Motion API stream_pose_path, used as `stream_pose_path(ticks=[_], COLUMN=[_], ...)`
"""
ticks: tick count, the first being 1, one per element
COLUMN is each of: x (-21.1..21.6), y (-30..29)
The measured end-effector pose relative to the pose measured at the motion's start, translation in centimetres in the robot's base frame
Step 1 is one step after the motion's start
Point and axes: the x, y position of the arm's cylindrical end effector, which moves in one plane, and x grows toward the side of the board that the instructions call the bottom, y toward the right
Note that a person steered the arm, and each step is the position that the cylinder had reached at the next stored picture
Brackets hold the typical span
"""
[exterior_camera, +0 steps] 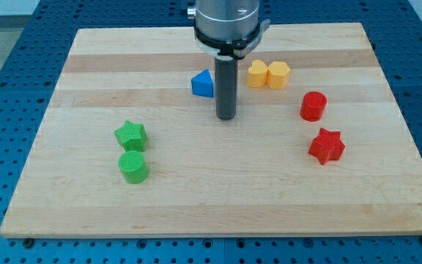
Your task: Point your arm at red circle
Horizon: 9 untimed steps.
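Position of my tip [226, 117]: it rests on the worktop [86, 205] near the middle of the board, slightly toward the view's top. It stands just beside the blue block [203, 84], a wedge or triangular shape, which lies to its upper left; whether rod and block touch cannot be told. No pincer is fitted to this arm, so there is no open or closed state to record; the rod alone does the work.

Task item: the red circle [313, 106] sits toward the view's right, well apart from my tip and at roughly the same level in the view. Just below it is the red star [327, 146], near but not touching. Two yellow blocks [267, 74], touching each other, lie up and to the right of my tip, between it and the view's top right.

Unrelated items: a green star [131, 135] and a green circle [133, 166] sit at the view's left, close together.

Assessment: the approach step appears to be in hand, not yet complete. The path toward the red circle looks clear on a straight run to the view's right. The next move calls for that run, passing below the yellow blocks and stopping short of the red circle, without drifting down toward the red star.
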Motion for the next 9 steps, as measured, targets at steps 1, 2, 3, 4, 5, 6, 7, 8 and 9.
stream_pose_path(ticks=[1,2,3,4,5,6,7,8,9], x=[-0.7,2.6,5.8,4.4,2.6,1.0,-0.8,-3.4,-3.9], y=[0.0,1.8,5.7,5.7,6.7,8.8,9.5,9.5,12.0])
